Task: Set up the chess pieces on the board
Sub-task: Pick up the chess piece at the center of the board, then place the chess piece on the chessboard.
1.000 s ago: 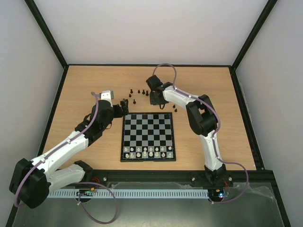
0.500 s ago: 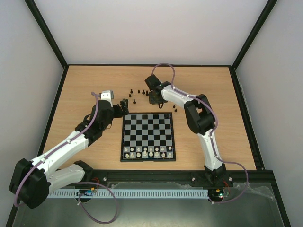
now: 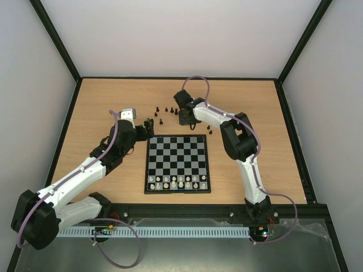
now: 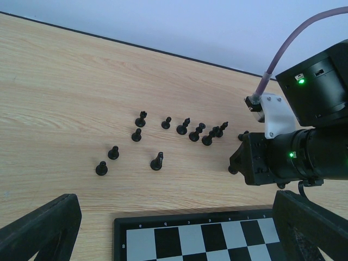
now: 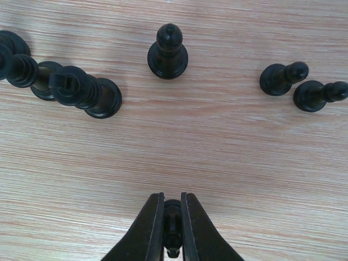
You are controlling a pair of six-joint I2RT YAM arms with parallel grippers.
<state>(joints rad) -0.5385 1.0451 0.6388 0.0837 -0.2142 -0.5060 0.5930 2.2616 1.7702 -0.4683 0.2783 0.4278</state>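
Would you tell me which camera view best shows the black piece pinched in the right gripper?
The right wrist view: the black piece sits clamped between the right gripper's fingers, close up. Top external view shows only the gripper, the piece hidden; left wrist view shows just a bit of the piece.

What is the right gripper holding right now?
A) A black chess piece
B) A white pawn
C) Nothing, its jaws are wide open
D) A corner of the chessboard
A: in the right wrist view, the right gripper has both fingers pinched shut on a small black chess piece, apart from the other black pieces standing on the wood.
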